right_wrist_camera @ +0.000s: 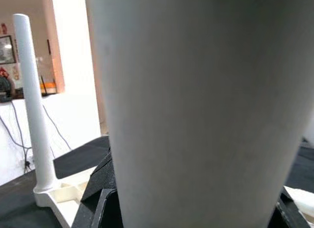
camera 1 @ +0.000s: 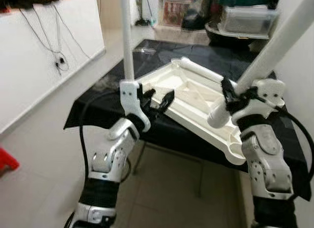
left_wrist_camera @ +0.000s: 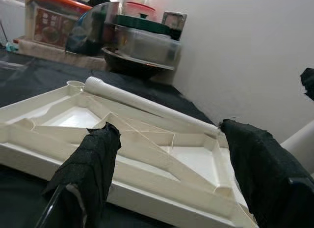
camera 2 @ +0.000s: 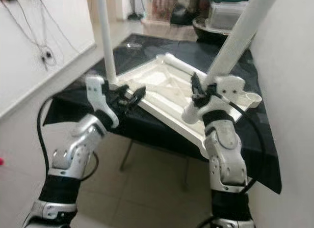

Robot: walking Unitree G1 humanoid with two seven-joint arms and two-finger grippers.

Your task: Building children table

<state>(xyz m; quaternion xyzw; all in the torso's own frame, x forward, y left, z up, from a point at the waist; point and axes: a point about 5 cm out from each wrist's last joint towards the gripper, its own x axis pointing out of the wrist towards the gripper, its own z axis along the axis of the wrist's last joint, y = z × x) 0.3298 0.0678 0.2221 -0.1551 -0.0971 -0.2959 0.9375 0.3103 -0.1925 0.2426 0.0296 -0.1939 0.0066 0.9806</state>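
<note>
A white children's tabletop lies upside down on a table draped in black cloth. One white leg stands upright in its left corner socket. A second leg lies flat along the far rim. My right gripper is shut on a third leg, which tilts up to the right with its lower end over the tabletop's front right part. My left gripper is open just in front of the tabletop's near edge, beside the upright leg, with nothing between its fingers.
Storage boxes and a dark bowl crowd the table's back right. A white wall runs close along the right. A wall with hanging cables stands on the left. A red object sits on the floor at left.
</note>
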